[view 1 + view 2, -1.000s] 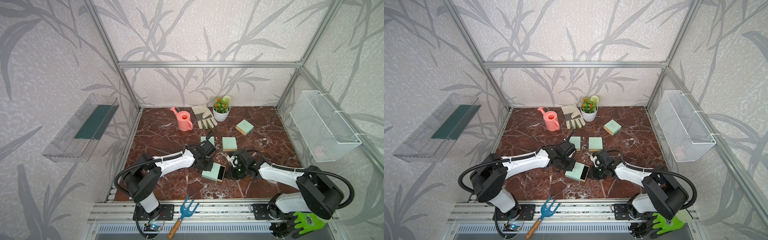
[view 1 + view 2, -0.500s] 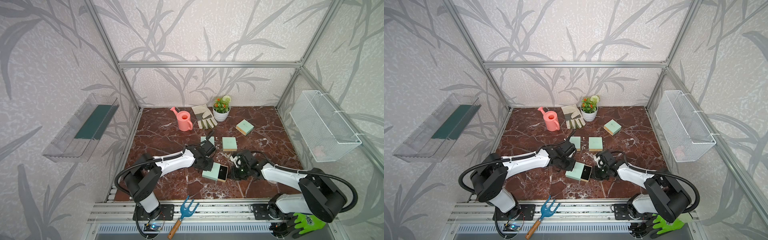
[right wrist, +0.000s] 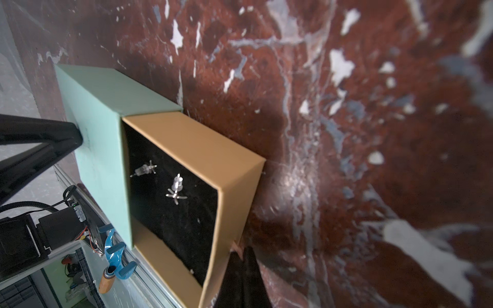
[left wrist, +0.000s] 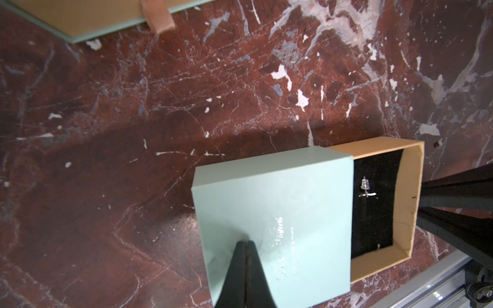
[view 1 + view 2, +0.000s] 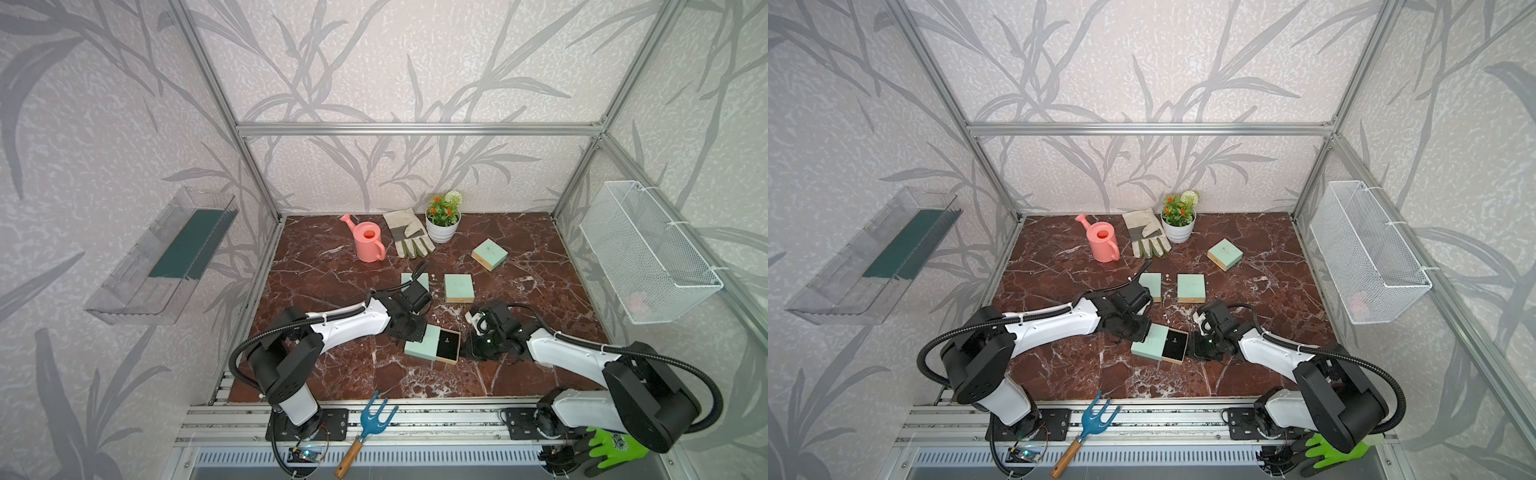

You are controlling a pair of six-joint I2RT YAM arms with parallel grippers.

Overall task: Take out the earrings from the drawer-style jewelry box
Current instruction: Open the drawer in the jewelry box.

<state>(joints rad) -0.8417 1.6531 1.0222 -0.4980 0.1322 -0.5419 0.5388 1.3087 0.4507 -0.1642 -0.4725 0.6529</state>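
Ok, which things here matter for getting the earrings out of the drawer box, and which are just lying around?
For the job: mint-green jewelry box with tan drawer pulled open; two tiny clear earrings on its black lining; left gripper; right gripper.
Lying about: pink watering can; beige work glove; white-potted plant; three other mint boxes; blue hand rake; green glove.

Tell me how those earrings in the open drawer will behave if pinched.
The earrings are specks beside the drawer wall, so probably near weightless. Their clear glossy backs look slippery. They seem to lie loose on the black lining, so may skid.
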